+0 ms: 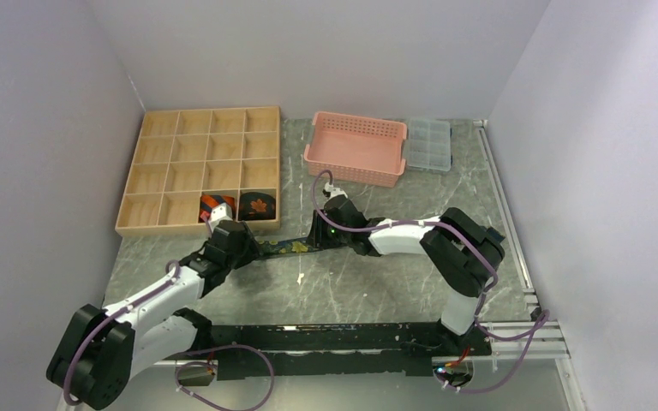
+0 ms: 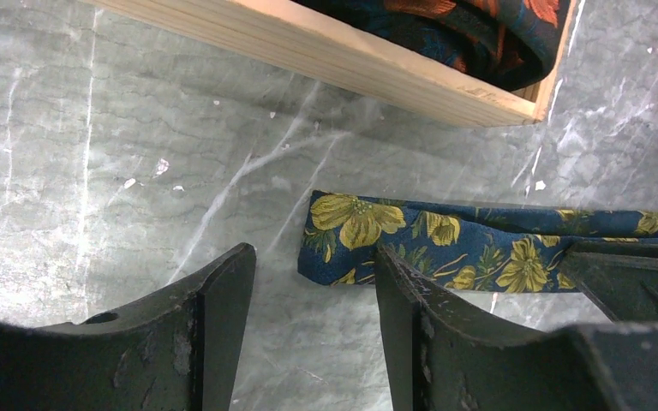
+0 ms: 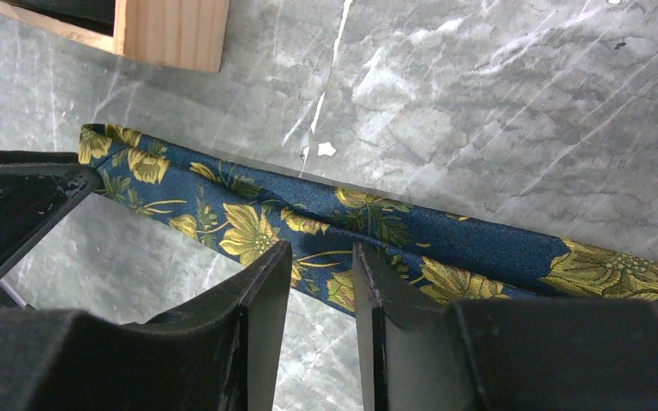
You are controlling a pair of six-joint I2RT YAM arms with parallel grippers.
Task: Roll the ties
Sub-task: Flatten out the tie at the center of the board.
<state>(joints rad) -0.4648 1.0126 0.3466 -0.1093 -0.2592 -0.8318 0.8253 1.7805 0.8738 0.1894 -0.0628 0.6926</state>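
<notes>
Floral tie (image 2: 445, 244): flat and unrolled on the table (image 1: 351, 291), stretched sideways just before the near right corner of the tray (image 1: 150, 229). Striped tie (image 1: 216, 205) and leaf tie (image 1: 259, 205): rolled, in neighbouring compartments of the tray's near row. Left claw (image 2: 315, 282): released, jaws wide over the floral tie's end. Right claw (image 3: 321, 257): jaws narrowly parted above the tie's edge, clasping nothing.

Robotics lab bench: a left arm (image 1: 163, 291) and a right arm (image 1: 411, 235) are seen bolted to a black rail (image 1: 343, 336) at the edge of a grey marble-patterned table (image 1: 368, 287), which is boxed in by plain white walls (image 1: 308, 51). Purple cables (image 1: 271, 378) are looped along the arms; a wooden divided tray (image 1: 158, 154), a pink basket (image 1: 351, 175) and a clear plastic box (image 1: 428, 144) are set out behind.
</notes>
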